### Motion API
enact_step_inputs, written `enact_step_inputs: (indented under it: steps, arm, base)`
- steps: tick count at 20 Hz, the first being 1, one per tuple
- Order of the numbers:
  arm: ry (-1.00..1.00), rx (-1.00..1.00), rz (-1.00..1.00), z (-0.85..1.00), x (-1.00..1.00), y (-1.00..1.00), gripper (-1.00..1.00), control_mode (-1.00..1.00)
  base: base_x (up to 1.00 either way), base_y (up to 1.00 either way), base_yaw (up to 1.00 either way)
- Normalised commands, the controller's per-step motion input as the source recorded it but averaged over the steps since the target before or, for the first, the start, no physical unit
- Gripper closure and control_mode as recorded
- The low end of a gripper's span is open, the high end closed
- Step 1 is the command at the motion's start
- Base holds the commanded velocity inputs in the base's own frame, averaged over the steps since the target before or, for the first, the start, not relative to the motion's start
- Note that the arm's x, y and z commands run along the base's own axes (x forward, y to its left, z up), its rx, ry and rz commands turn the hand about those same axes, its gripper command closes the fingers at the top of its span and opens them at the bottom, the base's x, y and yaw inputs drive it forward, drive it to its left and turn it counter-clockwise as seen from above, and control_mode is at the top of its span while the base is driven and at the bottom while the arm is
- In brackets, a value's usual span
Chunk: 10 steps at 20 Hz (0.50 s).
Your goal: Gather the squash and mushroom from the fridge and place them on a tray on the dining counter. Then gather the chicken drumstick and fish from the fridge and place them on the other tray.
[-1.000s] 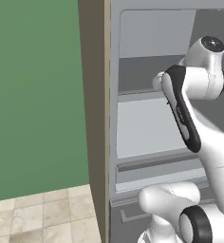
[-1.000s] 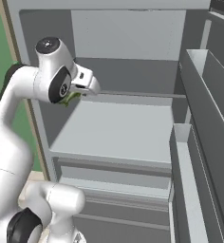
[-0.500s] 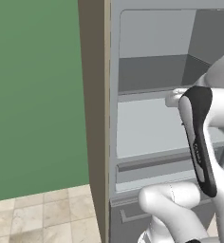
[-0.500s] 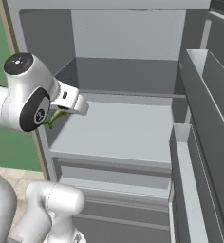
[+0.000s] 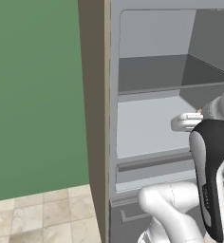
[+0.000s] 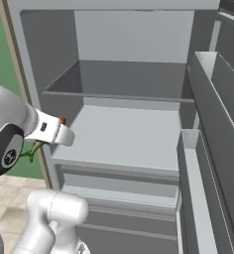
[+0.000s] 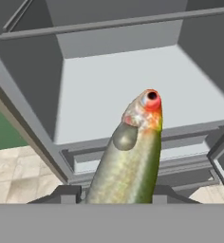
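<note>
Mostly hidden: the end effector shows just two dark finger tips at the bottom of the hand view, one each side of the fish, and the tail end of the fish is cut off below them. Jaws are closed on the fish, part way in, with the fish standing up between them and its head pointing away toward the fridge interior.

In the right base view the white hand sits at the fridge's left front edge, and only a thin green sliver of fish pokes out under it, plus a small red dot at the top; the rest is behind the wrist. In the left base view the hand is half covered by the dark forearm link, so the fish cannot be made out there beyond a tiny reddish speck.

Fish look: slim, greenish-silver body with a paler flank, grey gill patch, orange-red head, dark round eye.

Fridge: door open, grey inside, bare shelves, a drawer front below, door bins along the right, partly cut off by the frame. A black strip at the top right corner of the right base view is too cropped to read. No readable writing or labels anywhere.

Green wall and beige floor tiles left of the fridge.
</note>
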Motion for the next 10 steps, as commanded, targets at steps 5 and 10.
enact_step_inputs:
  steps: [5, 10]
  arm:
    - [0.00, 0.00, 0.00, 0.00, -0.05, 0.02, 1.00, -1.00]
    - [0.00, 0.00, 0.00, 0.00, 0.00, 0.00, 1.00, -1.00]
  base:
    - [0.00, 0.00, 0.00]
    - [0.00, 0.00, 0.00]
